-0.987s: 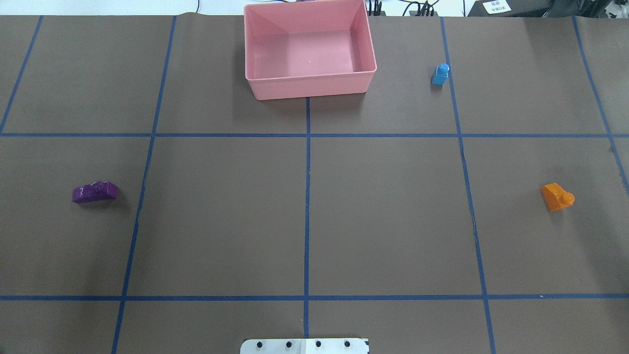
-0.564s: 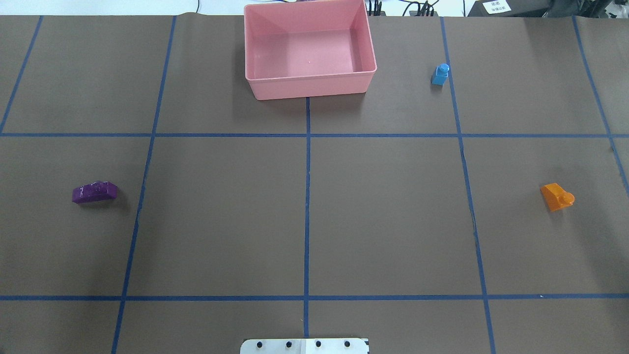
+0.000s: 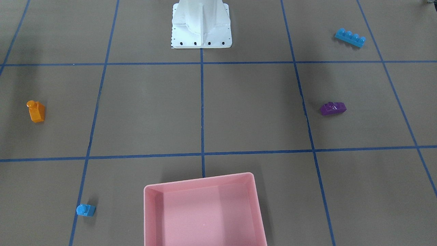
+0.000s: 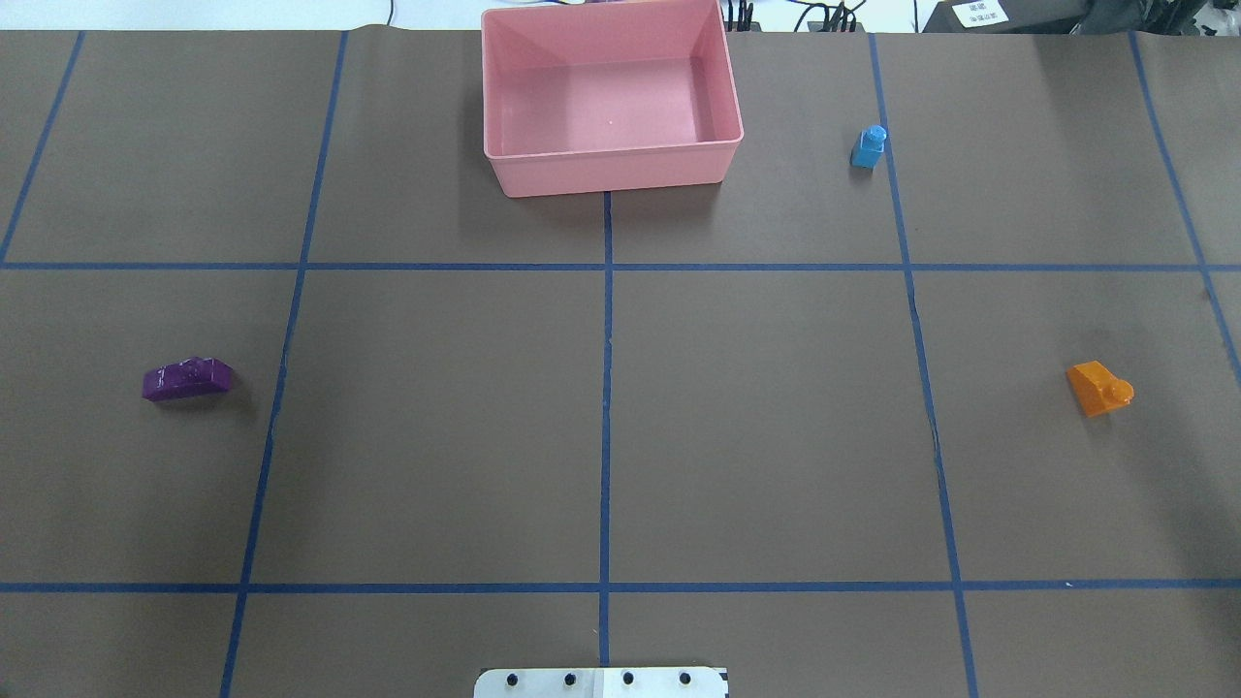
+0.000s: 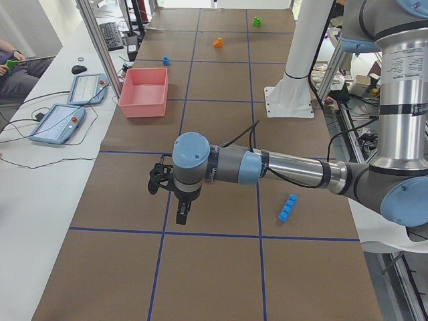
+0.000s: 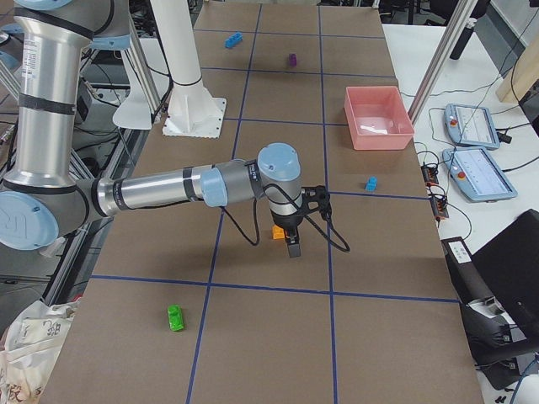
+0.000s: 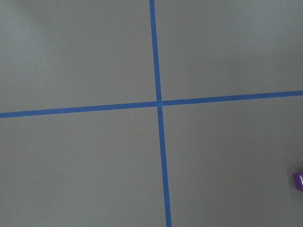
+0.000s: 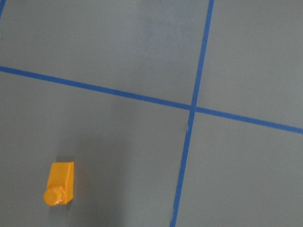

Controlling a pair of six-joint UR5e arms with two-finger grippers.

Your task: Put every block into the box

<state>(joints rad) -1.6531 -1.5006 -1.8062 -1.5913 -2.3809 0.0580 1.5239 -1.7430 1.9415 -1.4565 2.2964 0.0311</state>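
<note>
A brown table marked with a grid of blue tape [image 4: 606, 388] holds a pink box [image 4: 611, 174] at its far edge, straight across from the white robot base [image 3: 201, 25]. All five blocks lie on the table outside the box.

In the overhead view, the small blue block [image 4: 869, 147] stands closest to the box, off its right side and next to a tape line. The orange block [image 4: 1099, 388] lies further to the right of the box and nearer the robot. The purple block [image 4: 187, 378] lies well to the left of the box, also nearer the robot. The long blue block [image 3: 350, 37] lies far from the box on the same side as the purple one, almost level with the robot base. The green block [image 6: 175, 317] is the farthest from the box, out beyond the orange block.

The left gripper [image 5: 182, 215] hangs over the table far from the box, pointing down, with the purple block nearest to it. The right gripper [image 6: 292, 248] hangs pointing down, high over the table near the orange block. Both grippers show only in the side views, so it is not possible to tell whether their fingers are spread or pressed together.
</note>
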